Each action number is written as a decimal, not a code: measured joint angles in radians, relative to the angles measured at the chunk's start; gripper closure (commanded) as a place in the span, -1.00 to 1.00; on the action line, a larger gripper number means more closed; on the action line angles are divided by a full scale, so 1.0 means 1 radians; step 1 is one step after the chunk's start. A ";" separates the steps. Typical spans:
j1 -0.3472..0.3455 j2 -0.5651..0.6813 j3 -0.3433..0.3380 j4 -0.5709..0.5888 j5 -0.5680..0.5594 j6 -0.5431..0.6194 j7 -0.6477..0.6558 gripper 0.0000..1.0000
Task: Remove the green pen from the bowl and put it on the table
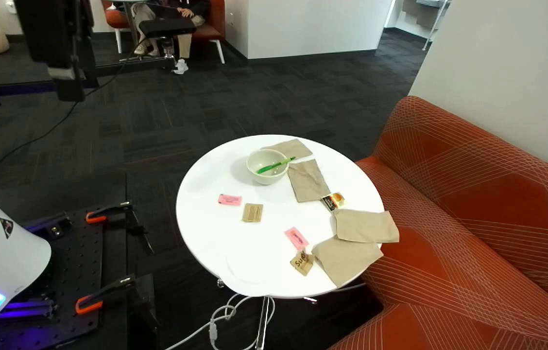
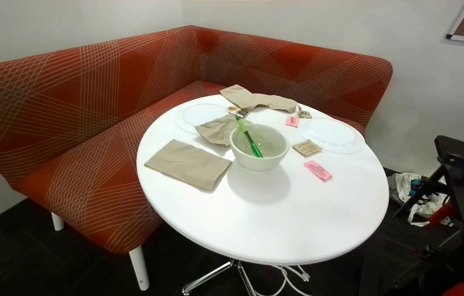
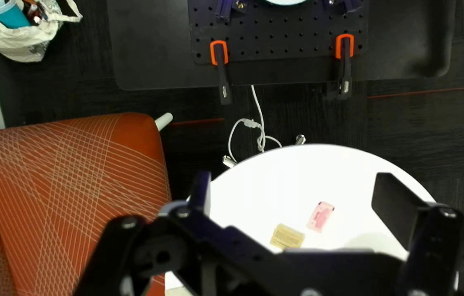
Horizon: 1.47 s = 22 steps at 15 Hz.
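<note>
The green pen (image 1: 276,165) (image 2: 250,139) rests tilted in the whitish bowl (image 1: 267,178) (image 2: 258,163), with its lighter end sticking out over the rim. The bowl stands upright on the round white table (image 1: 206,194) (image 2: 289,230). My gripper (image 3: 293,190) is open in the wrist view, with nothing between its fingers. It is high above the table, apart from the bowl. In an exterior view the dark gripper (image 1: 67,73) hangs at the upper left, away from the table. The pen and bowl do not show in the wrist view; the table (image 3: 273,189) does.
Tan paper napkins (image 1: 308,180) (image 2: 189,164) lie beside the bowl and along the far edge. Pink packets (image 1: 230,200) (image 2: 317,170), brown packets (image 1: 252,213) and clear plates (image 2: 332,135) lie on the table. A red bench (image 1: 434,223) borders it. Orange-black clamps (image 3: 219,52) stick out from my base.
</note>
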 measured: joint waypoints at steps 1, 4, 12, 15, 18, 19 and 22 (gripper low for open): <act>0.006 0.014 0.002 0.009 0.003 0.022 0.000 -1.00; 0.025 0.102 0.023 0.062 0.031 0.090 0.022 -1.00; 0.056 0.427 0.142 0.251 0.181 0.218 0.244 -1.00; 0.069 0.523 0.194 0.296 0.204 0.279 0.388 -1.00; 0.089 0.609 0.244 0.321 0.205 0.367 0.542 -1.00; 0.097 0.632 0.255 0.322 0.205 0.407 0.580 -1.00; 0.118 0.690 0.272 0.322 0.202 0.517 0.658 -1.00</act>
